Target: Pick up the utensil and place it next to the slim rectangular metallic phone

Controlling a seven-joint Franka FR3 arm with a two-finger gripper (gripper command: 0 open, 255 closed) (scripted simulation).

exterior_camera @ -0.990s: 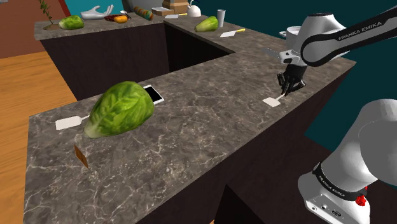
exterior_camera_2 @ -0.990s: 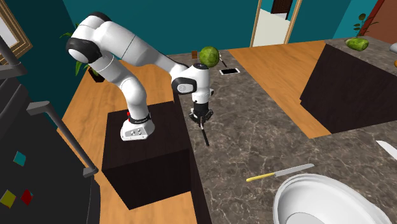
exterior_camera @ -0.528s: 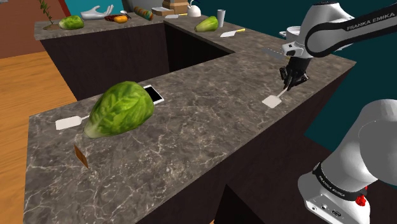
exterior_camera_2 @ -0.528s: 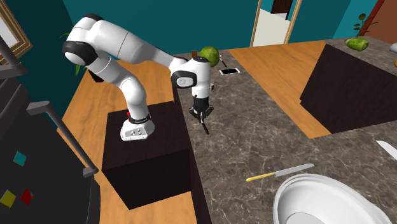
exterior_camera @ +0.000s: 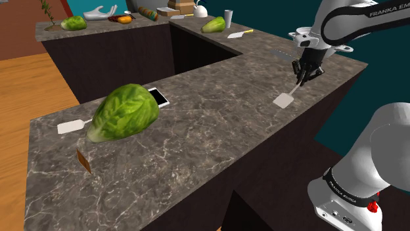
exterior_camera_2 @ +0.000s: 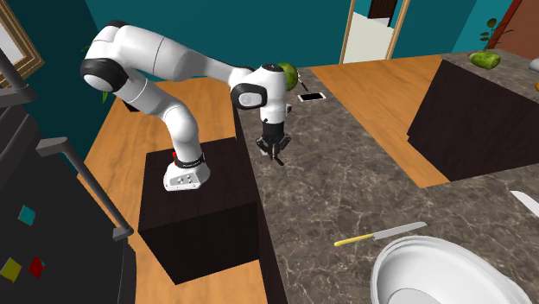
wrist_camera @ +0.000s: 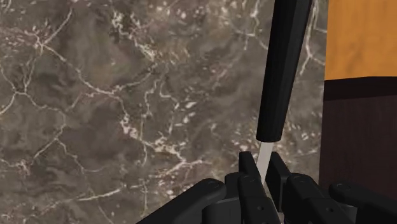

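Though lying flat on the counter (exterior_camera: 217,131) a second ago, now hangs tilted from the gripper (exterior_camera: 303,72), white blade lowest and seemingly just off the stone. Meaning the spatula (exterior_camera: 284,100), pinched by its thin pale neck between narrowly set fingers (wrist_camera: 248,168), black handle running on beyond them. Has gone up with the hand while staying near the counter's edge on the stand's side. Counts as the pick-up done, by the look of it. Leaves the carry to the phone (exterior_camera: 158,98), lying well apart toward the shoulder view's left, flat on the same counter and tucked against a big green lettuce (exterior_camera: 123,111). Calls for a long sweep across the stone and a set-down on the phone's open side, away from the lettuce. Worth watching the grip on so thin a neck, liable to swivel on the way.
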